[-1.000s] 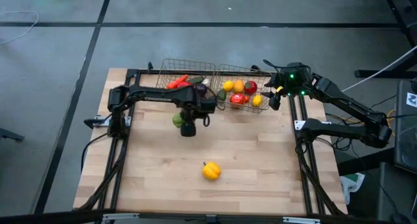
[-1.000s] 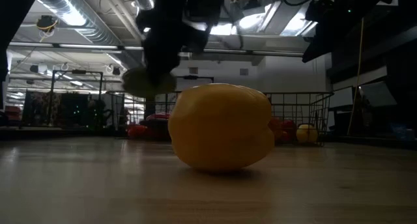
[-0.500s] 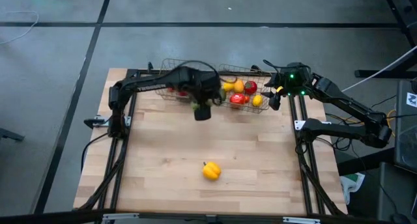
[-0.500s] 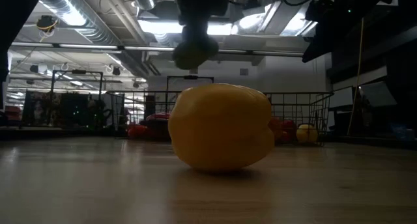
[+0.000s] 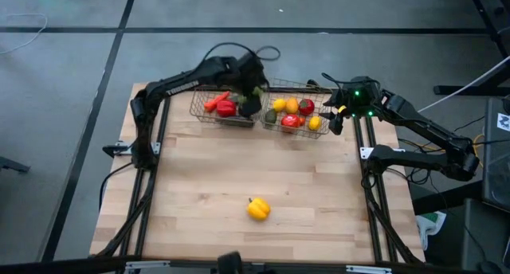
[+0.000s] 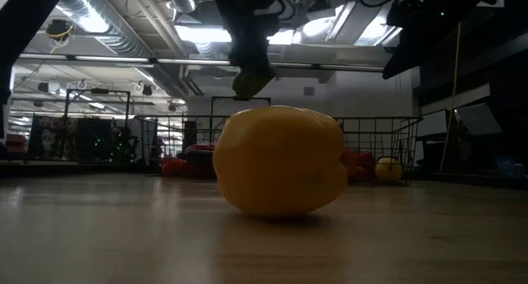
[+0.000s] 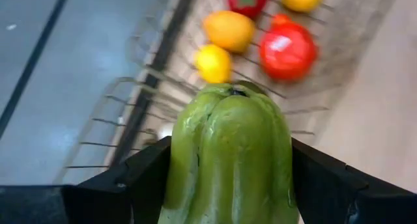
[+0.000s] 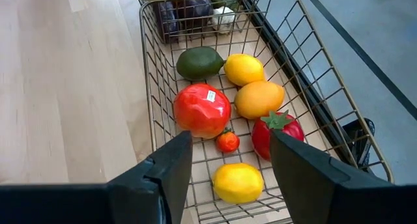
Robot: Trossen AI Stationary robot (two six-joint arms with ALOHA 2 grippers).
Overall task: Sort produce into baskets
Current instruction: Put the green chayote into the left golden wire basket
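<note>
Over the left basket at the far edge of the table, the left gripper hangs above the basket's right end, its fingers clamped on a green pepper. A red pepper and a carrot lie inside that basket. Nearer me, a yellow pepper sits alone on the bare wood. Just beside the first, the right basket holds lemons, an orange, tomatoes and an avocado. At its right end waits the right gripper, fingers partly open and holding nothing.
</note>
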